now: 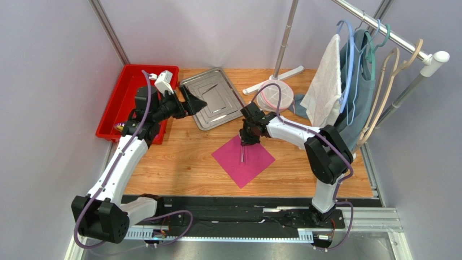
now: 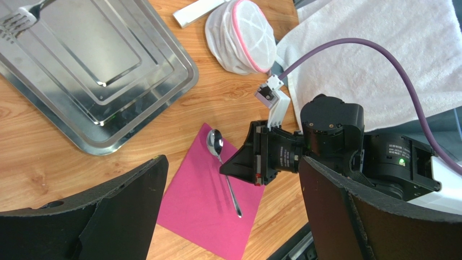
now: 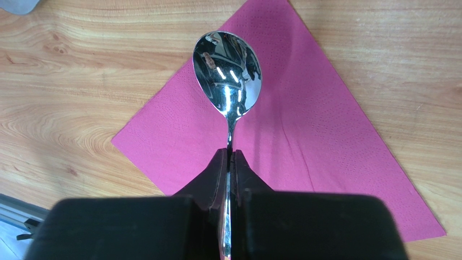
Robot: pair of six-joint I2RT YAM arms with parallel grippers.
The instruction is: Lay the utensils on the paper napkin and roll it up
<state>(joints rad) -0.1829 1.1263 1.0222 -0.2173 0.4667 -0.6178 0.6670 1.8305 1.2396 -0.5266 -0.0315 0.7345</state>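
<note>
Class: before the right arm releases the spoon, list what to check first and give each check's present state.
1. Right gripper jaws shut on spoon: ok.
2. Spoon over napkin: ok.
3. Spoon touching napkin: cannot tell.
4. Napkin flat: ok.
5. Left gripper open, away from napkin: ok.
6. Fork on napkin: not ok, it lies in the tray.

Looks like a robotics lab test cell: boxed in by plain grey panels (image 1: 49, 81) on metal posts (image 1: 108, 30), with a wood-grain table (image 1: 179, 162), a mounting rail (image 1: 374, 219), and staged props: clothes rack (image 1: 406, 39), red bin (image 1: 111, 108).
</note>
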